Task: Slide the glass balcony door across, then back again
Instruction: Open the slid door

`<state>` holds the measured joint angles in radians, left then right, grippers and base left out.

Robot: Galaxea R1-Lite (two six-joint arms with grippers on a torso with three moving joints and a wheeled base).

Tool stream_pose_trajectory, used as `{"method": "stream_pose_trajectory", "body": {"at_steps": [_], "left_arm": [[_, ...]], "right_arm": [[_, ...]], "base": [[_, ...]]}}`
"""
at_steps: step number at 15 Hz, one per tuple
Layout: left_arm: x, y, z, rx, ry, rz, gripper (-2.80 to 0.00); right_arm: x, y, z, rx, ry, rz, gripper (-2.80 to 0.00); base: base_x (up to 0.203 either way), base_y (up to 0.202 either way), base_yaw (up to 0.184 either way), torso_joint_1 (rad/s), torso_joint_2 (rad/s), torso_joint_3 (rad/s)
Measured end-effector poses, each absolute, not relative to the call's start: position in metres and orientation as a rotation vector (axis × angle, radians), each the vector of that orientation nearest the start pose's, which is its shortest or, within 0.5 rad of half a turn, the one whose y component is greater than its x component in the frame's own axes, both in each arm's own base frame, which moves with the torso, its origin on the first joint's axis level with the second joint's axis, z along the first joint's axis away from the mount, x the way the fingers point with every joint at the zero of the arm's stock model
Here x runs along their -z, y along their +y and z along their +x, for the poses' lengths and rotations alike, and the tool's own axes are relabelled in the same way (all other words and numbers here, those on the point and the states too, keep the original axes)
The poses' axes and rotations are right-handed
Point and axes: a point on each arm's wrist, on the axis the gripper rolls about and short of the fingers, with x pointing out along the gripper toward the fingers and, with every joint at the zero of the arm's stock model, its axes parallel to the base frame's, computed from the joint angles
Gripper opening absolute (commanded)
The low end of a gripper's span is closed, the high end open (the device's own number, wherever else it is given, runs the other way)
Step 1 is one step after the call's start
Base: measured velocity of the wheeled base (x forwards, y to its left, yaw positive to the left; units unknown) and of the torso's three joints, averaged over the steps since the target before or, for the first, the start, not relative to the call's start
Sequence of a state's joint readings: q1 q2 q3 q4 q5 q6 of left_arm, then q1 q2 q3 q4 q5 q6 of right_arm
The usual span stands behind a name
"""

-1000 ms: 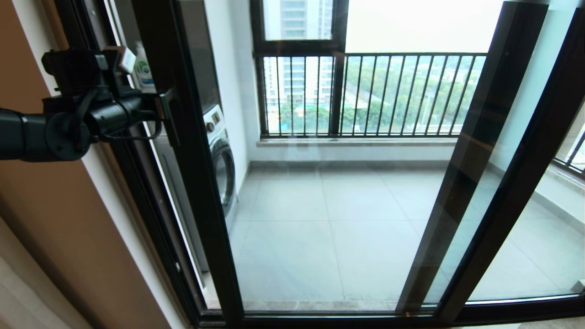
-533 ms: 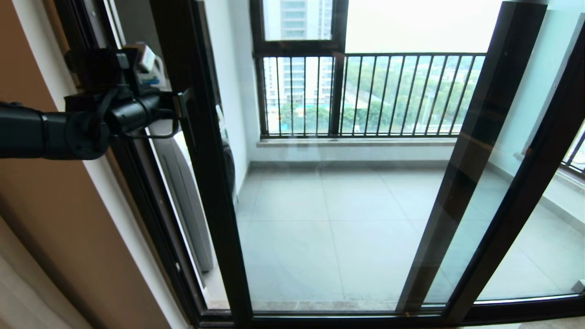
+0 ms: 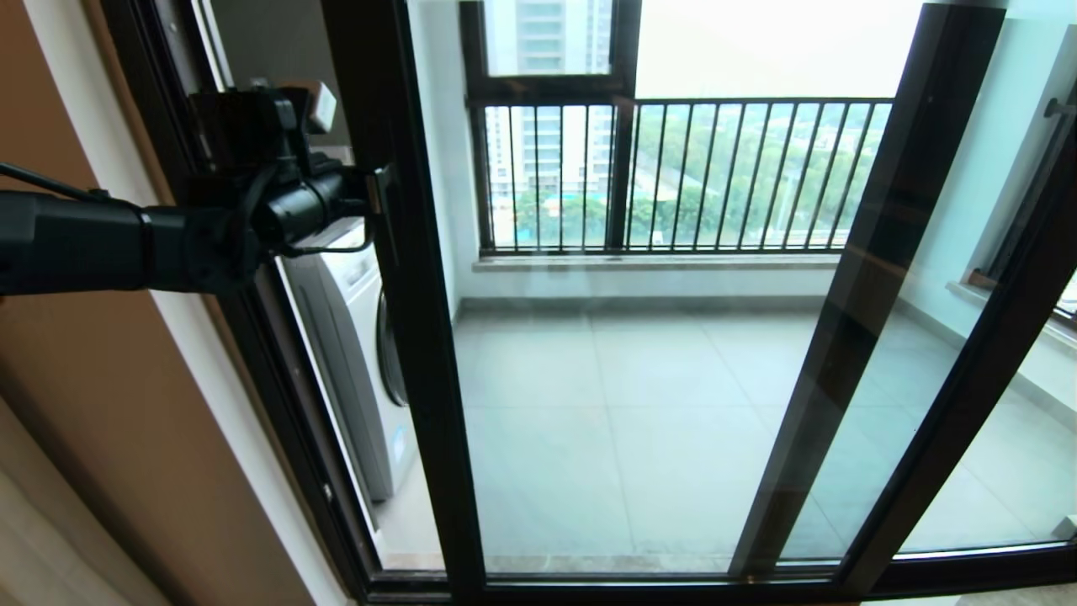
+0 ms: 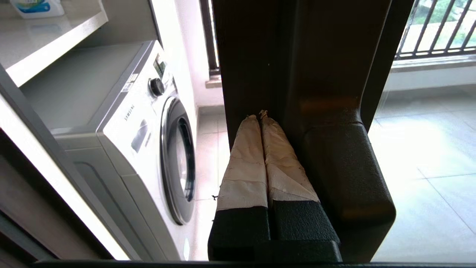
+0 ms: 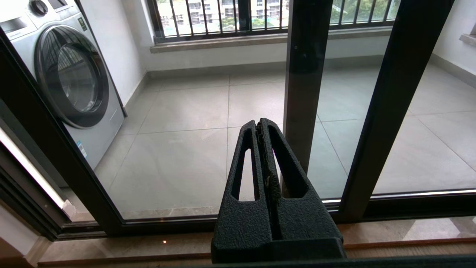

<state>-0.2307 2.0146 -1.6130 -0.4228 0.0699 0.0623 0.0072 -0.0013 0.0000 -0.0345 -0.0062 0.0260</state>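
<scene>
Balcony floor [image 3: 639, 421] is pale grey tile w/ thin grout lines, lit by flat overcast daylight. White front-load washing machine [image 3: 358, 353] stands at the left against a white wall [image 3: 433, 151], w/ a pale shelf [image 4: 48, 41] over it holding a detergent bottle [image 4: 37, 7]. Far end: black barred railing [image 3: 690, 172] on a low sill, trees & high-rise bldgs beyond. Indoors at left, tan-brown wall [image 3: 101, 396].

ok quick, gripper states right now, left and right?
Left gripper: shut, holding nothing, tips pressed against the glass balcony door upright beside its latch handle.
Right gripper: shut, empty, held back from the door.
</scene>
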Motion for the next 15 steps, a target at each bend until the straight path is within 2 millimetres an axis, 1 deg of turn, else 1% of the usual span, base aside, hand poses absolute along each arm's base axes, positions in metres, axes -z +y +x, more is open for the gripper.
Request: {"method": "stream_pose_trajectory", "body": {"at_steps": [5,9,15], "left_arm": [[-0.265,-0.120,0.412,0.193,-0.008,0.089,-2.80],[-0.264,-0.144,0.417,0.176,-0.020,0.089,-2.80],[-0.260,-0.173,0.420,0.226,-0.041,0.095,-2.80]], "right_arm": [[-0.079,0.000,-0.023,-0.002,-0.035,0.026,-2.80],[-0.079,0.000,-0.023,-0.002,-0.035,0.026,-2.80],[-0.079,0.000,-0.023,-0.002,-0.035,0.026,-2.80]], "base": [[0.000,0.000,0.000,0.000,0.00,0.000],[0.000,0.000,0.000,0.000,0.00,0.000],[0.000,0.000,0.000,0.000,0.00,0.000]]}}
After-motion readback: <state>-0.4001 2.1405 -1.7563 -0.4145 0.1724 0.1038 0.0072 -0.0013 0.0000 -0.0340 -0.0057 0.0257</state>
